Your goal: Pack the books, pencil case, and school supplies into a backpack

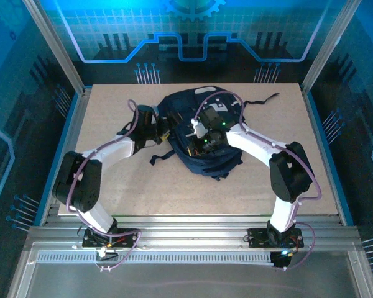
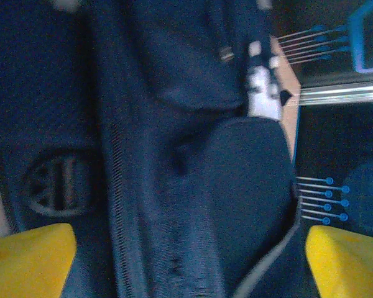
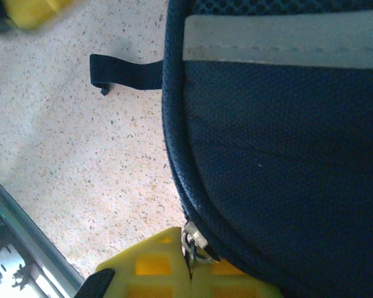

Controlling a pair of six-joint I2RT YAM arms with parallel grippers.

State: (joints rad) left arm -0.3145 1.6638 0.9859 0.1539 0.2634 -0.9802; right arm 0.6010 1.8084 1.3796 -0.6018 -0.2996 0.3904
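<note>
Top external view shows the navy backpack (image 1: pixel 202 162) lying centrally on the bench (image 1: pixel 143 186), nearer its far edge, the right gripper (image 3: pixel 189 270) clenched on its metal zipper pull (image 3: pixel 194 241) and the left gripper (image 2: pixel 186 267) released, spread wide over the fabric.

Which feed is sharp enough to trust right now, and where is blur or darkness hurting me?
Right wrist: sharpest, the backpack weave and zipper pull crisp, only a yellow smear top left out of focus. Left wrist: dim and smeared, navy fabric barely readable. Top external: sharp but blue-tinted, the backpack a dark mass with little detail.
</note>
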